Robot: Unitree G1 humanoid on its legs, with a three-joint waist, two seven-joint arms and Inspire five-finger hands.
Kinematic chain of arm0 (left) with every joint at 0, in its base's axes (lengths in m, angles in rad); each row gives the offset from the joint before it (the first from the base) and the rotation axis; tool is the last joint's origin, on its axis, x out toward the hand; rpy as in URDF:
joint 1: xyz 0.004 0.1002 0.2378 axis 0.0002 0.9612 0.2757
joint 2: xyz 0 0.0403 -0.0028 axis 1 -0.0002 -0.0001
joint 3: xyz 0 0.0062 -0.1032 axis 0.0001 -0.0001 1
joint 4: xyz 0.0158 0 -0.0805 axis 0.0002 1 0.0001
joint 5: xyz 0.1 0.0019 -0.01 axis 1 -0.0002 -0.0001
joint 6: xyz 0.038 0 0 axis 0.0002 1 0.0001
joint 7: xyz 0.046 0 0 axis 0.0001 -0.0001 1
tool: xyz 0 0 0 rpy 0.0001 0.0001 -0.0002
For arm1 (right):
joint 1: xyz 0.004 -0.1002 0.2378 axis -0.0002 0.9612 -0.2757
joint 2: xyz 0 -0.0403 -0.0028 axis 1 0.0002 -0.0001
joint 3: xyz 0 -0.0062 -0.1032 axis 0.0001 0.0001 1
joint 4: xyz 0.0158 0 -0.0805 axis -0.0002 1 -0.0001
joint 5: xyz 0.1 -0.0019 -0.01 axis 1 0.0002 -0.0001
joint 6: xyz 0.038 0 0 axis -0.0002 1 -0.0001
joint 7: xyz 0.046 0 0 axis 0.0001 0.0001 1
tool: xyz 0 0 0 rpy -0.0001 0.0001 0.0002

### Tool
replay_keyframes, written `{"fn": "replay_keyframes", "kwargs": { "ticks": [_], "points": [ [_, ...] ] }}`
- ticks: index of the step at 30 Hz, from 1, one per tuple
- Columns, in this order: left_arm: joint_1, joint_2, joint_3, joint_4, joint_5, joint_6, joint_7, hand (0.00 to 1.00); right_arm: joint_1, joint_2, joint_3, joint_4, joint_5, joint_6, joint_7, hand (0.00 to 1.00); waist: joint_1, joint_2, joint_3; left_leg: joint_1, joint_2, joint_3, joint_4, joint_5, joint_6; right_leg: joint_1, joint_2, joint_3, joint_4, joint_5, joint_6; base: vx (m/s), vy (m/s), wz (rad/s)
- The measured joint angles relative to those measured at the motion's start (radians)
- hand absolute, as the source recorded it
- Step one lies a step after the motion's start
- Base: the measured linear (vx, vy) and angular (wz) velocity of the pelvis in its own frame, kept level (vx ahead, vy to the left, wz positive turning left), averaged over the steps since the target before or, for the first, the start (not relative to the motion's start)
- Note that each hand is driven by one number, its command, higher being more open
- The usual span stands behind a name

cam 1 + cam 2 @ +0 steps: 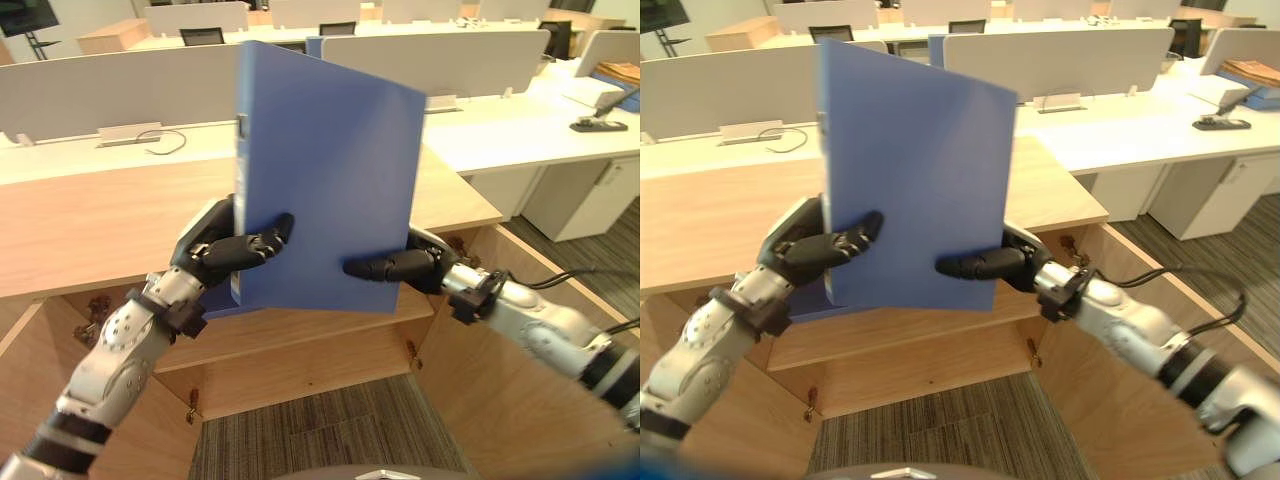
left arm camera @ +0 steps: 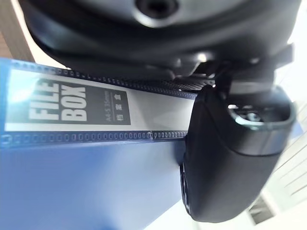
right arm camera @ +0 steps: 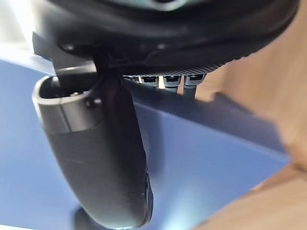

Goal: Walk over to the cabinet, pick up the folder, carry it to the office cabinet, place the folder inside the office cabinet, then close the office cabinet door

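Clamping its spine edge with curled fingers, the left hand (image 1: 235,248) is holding the blue folder (image 1: 330,170) upright while the right hand (image 1: 400,266) is reaching in, still open, at its right edge, so the placing step seems to be in hand, probably calling for lowering it onto the open cabinet's shelf (image 1: 300,335).

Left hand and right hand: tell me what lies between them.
The blue folder, held up on end, lies between the left hand and the right hand, the left gripping one side of it and the right still open at the other, as the left eye view shows.
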Motion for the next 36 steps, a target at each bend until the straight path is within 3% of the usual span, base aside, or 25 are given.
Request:
{"fn": "replay_keyframes", "kwargs": {
  "ticks": [1, 2, 5, 10, 12, 17, 24, 33, 36],
  "points": [
    [-0.024, 0.037, -0.044, 0.0, 0.0, 0.0, -0.021, 0.0, -0.002, -0.018, 0.044, -0.007, 0.0, 0.026, 0.024, 0.0, 0.003, -0.005, -0.003, 0.001, 0.001, 0.0, -0.004, 0.002, -0.003, 0.0, 0.0, -0.004, 0.0, -0.002, -0.001, 0.01, -0.006, 0.05],
    [-0.043, 0.1, -0.109, -0.001, 0.005, 0.0, -0.072, 1.0, 0.006, -0.024, 0.12, -0.023, -0.001, 0.099, 0.058, 0.0, 0.003, -0.008, -0.005, 0.009, 0.001, 0.001, -0.014, 0.005, -0.007, 0.0, 0.001, -0.005, 0.003, -0.007, -0.003, 0.0, 0.0, 0.0],
    [-0.041, 0.14, -0.174, -0.001, 0.011, 0.001, -0.126, 1.0, 0.092, -0.024, 0.138, -0.049, -0.007, 0.162, 0.113, 0.0, 0.0, 0.0, -0.006, 0.022, 0.002, 0.005, -0.033, 0.012, -0.009, -0.001, -0.001, -0.006, 0.015, -0.018, 0.0, 0.0, 0.0, 0.0],
    [-0.012, 0.145, -0.173, 0.013, -0.009, -0.013, -0.147, 1.0, 0.1, -0.031, 0.115, -0.055, -0.046, 0.161, 0.159, 0.0, -0.013, 0.001, -0.021, 0.034, 0.005, 0.005, -0.052, 0.018, -0.013, -0.015, 0.003, -0.011, 0.06, -0.048, -0.002, -0.01, -0.007, 0.02],
    [0.01, 0.138, -0.176, 0.012, -0.009, -0.044, -0.193, 1.0, 0.131, -0.029, 0.072, -0.055, -0.083, 0.161, 0.157, 0.0, -0.01, -0.004, -0.032, 0.034, 0.005, 0.003, -0.057, 0.02, -0.014, -0.025, 0.003, -0.013, 0.073, -0.054, -0.002, 0.0, 0.0, 0.0],
    [0.089, 0.109, -0.171, 0.012, -0.025, -0.066, -0.206, 1.0, 0.245, 0.004, -0.11, -0.055, -0.2, 0.161, 0.154, 0.0, -0.006, -0.004, -0.034, 0.032, 0.003, 0.001, -0.059, 0.021, -0.014, -0.031, 0.003, -0.014, 0.081, -0.058, 0.0, 0.0, 0.0, 0.0],
    [0.262, 0.009, -0.159, 0.01, -0.017, -0.078, -0.248, 1.0, 0.404, 0.133, -0.391, -0.054, -0.327, 0.161, 0.06, 0.0, -0.013, -0.001, -0.036, 0.034, 0.004, -0.002, -0.061, 0.021, -0.014, -0.032, 0.003, -0.013, 0.084, -0.06, 0.0, 0.0, 0.0, 0.0],
    [0.371, -0.073, -0.155, 0.199, 0.282, -0.082, -0.209, 1.0, 0.525, 0.242, -0.608, -0.169, -0.527, 0.156, 0.038, 0.0, -0.022, -0.001, -0.04, 0.033, 0.011, -0.002, -0.059, 0.021, -0.015, -0.037, 0.011, -0.013, 0.093, -0.064, -0.005, 0.0, 0.0, 0.0],
    [0.388, -0.119, -0.163, 0.29, 0.428, -0.032, -0.209, 1.0, 0.542, 0.311, -0.653, -0.236, -0.521, 0.133, 0.05, 0.0, -0.037, -0.001, -0.04, 0.031, 0.016, -0.001, -0.056, 0.02, -0.018, -0.041, 0.017, -0.013, 0.097, -0.066, -0.008, 0.0, 0.0, 0.0]
  ]
}}
